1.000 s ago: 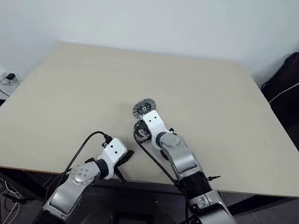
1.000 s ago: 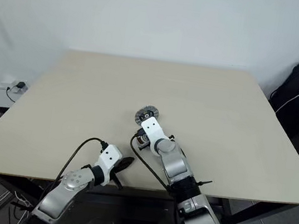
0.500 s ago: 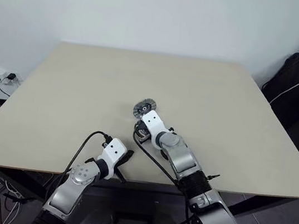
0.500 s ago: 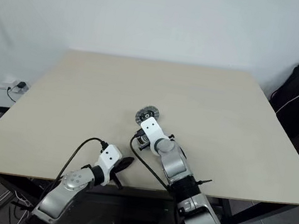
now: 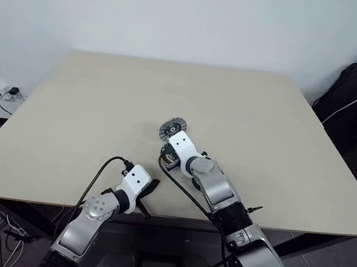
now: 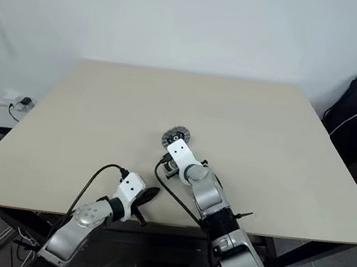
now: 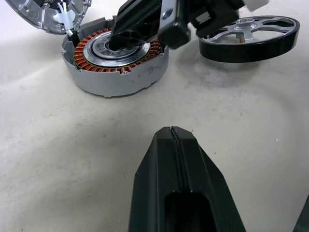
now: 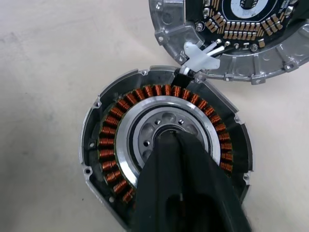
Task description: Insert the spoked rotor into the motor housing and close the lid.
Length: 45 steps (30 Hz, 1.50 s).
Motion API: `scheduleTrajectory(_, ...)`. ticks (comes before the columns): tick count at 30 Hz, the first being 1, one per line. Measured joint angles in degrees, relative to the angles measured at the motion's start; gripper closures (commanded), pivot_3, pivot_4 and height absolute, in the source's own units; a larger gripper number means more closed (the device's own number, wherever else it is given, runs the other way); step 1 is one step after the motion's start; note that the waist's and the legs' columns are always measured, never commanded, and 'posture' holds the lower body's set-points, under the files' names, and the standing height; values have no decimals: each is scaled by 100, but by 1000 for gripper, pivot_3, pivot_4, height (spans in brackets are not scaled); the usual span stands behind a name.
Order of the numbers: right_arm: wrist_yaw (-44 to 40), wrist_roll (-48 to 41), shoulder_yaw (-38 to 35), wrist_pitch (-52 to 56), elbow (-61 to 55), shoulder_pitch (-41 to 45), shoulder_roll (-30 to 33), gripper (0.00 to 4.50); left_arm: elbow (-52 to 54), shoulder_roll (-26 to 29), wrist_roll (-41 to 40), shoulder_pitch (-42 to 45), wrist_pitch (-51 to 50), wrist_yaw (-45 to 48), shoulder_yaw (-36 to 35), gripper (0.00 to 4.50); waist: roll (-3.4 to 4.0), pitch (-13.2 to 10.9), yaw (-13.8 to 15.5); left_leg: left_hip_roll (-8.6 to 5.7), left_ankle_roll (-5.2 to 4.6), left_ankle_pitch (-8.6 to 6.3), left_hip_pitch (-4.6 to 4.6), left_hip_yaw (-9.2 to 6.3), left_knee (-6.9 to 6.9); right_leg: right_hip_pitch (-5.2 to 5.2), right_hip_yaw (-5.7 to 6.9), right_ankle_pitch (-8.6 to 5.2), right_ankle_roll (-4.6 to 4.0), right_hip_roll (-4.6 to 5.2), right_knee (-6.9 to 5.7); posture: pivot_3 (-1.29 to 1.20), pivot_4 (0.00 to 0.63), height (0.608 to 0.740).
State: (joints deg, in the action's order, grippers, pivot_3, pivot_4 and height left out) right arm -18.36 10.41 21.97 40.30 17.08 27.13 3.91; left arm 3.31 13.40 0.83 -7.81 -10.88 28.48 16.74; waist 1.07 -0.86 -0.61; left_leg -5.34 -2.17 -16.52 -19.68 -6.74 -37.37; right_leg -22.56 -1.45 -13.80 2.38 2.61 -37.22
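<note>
While no writing is readable on the motor housing [image 8: 166, 145], the right end effector [image 8: 179, 145] looks closed, holding nothing.

The right gripper [image 8: 179, 145] reaches forward and down, its black fingers pressed together; the left gripper [image 7: 173, 133] rests low with its fingers closed.

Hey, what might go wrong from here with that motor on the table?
1. The right claw is poking into the centre of the motor housing; it may scrape the copper windings.
2. White wires tie the lid to the housing; they could snag.
3. The spoked rotor lies unheld beside the right arm, which may knock it.
</note>
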Motion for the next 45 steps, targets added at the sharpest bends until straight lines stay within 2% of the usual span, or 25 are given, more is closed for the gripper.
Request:
scheduleTrajectory(3,-16,35,3,157,-72,65,58,2577,0,-19,0,1,0,0,0,4500,0,0,-2,0,0,0,0,0,0,-1,0,0,0,0,0,0,0,740)
scheduleTrajectory(45,20,145,8,1304,182,638,-243,2577,0,-90,2,13,6,-92,0,4500,1,2,-7,0,0,-2,1,-1,16,-7,1,-1,-3,1,2,0,0,740)
